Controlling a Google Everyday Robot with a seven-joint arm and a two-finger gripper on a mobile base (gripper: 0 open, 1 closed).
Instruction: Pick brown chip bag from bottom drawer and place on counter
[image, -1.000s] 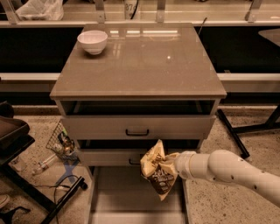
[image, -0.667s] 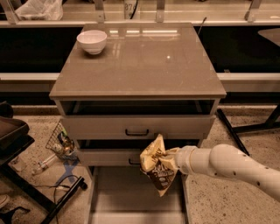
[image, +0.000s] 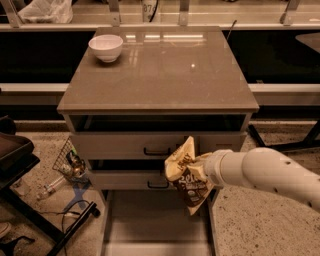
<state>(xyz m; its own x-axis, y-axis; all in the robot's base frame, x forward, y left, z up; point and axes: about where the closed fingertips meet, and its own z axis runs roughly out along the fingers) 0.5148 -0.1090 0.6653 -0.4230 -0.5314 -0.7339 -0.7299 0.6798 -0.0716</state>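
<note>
Gripper (image: 199, 171) clamped on brown chip bag (image: 191, 191) above open bottom drawer (image: 150, 225)

gripper (image: 200, 172), clamped on the brown chip bag (image: 186, 176), is rising higher above the bottom drawer (image: 155, 227). bag's top corner is now reaching the upper drawer front (image: 120, 146). arm (image: 270, 172) is climbing with it.

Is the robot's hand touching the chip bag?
Touching. The camera view shows the gripper, in front of the drawers, clamped on the brown chip bag, holding it up.
</note>
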